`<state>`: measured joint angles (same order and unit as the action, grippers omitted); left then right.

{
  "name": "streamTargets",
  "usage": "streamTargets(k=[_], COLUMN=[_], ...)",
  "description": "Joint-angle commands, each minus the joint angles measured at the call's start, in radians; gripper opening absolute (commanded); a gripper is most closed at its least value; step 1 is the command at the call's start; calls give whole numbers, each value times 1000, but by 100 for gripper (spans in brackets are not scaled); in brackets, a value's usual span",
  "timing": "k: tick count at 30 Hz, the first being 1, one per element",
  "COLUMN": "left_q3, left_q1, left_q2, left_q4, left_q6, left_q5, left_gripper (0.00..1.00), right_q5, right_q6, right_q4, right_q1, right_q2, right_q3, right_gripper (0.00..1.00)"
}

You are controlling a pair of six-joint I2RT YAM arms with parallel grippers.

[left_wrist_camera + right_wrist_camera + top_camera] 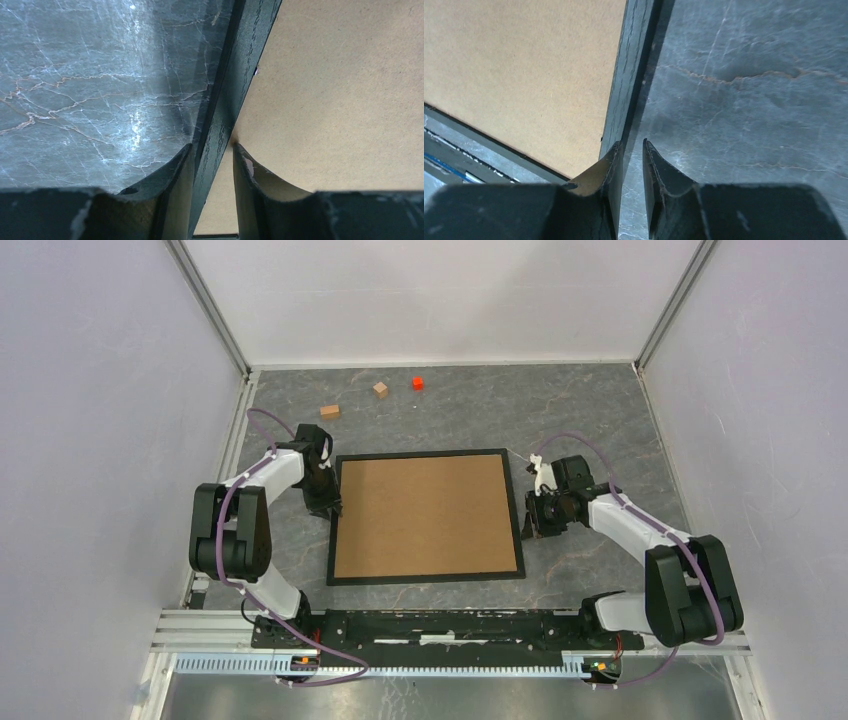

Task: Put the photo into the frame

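Observation:
The black frame (pixel 427 578) lies flat in the middle of the table with a brown backing board (pixel 425 515) filling it. The photo is out of view. My left gripper (pixel 330 505) stands at the frame's left rail. In the left wrist view that rail (pixel 240 65) runs between the fingers, and the left gripper (pixel 213 146) is part open, not shut on it. My right gripper (pixel 533 525) is at the right rail. In the right wrist view the right gripper (pixel 630 142) shows a narrow gap with only table in it, while the rail (pixel 629 60) passes under its left finger.
Two small wooden blocks (pixel 330 411) (pixel 380 389) and a red block (pixel 417 382) lie near the table's far edge. White walls close in both sides and the back. The arm bases and a metal rail run along the near edge.

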<state>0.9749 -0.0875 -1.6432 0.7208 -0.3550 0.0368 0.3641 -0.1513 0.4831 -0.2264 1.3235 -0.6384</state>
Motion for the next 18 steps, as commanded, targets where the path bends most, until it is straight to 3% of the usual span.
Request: streamTargets(k=[1, 6, 18], left_q3=[-27, -27, -31], left_q1=[-4, -6, -7], left_q2=[-57, -59, -54], left_q4=[7, 9, 9], left_q6=[39, 39, 36], left_q5=[-61, -60, -54], left_gripper=[41, 40, 39], right_q5=[64, 116, 16], right_q6=[11, -2, -34], right_q4=[-14, -44, -65], right_q1=[0, 0, -8], right_q2=[-3, 20, 73], right_q3=[24, 46, 64], right_gripper=[26, 26, 22])
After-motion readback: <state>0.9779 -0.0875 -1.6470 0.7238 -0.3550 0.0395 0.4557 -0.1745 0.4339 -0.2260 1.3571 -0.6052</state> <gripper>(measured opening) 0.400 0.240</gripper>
